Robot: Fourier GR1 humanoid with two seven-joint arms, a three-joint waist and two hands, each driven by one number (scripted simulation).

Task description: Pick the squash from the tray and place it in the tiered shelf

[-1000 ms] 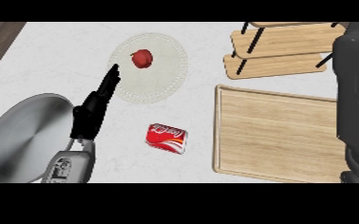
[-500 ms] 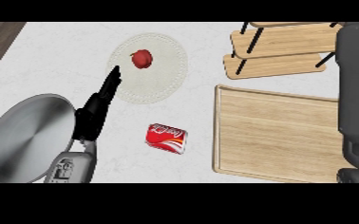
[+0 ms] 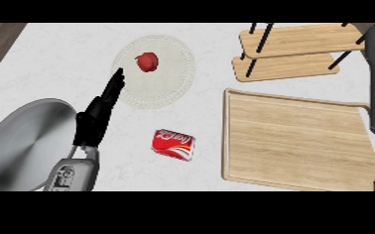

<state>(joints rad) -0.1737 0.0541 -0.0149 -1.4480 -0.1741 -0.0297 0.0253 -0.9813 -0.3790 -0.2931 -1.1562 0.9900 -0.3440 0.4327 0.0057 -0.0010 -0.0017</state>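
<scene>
The left hand [image 3: 95, 119] is resting on the desk [image 3: 58, 54] with its fingers straight and close together, pointing up toward the plate [image 3: 172, 87]; the fingertips are just overlapping the plate's lower left rim. It is staying in the same place as half a second ago.

A small red thing [image 3: 147, 61] is lying on the plate, above the fingertips and apart from them. A red can [image 3: 173, 144] is lying on its side below the plate. A grey pan [image 3: 29, 144] is sitting lower left of the plate, just beside the left forearm.

The tray [image 3: 293, 139], a wooden board with a raised rim, is lying to the right of the plate, and nothing is showing on it. I cannot see a squash anywhere. The shelf [image 3: 300, 52] is standing above the tray.

At the right edge, near the shelf, a dark shape of the right arm [image 3: 368, 54] is showing less than before: it is moving out of view. The right hand itself is not showing.
</scene>
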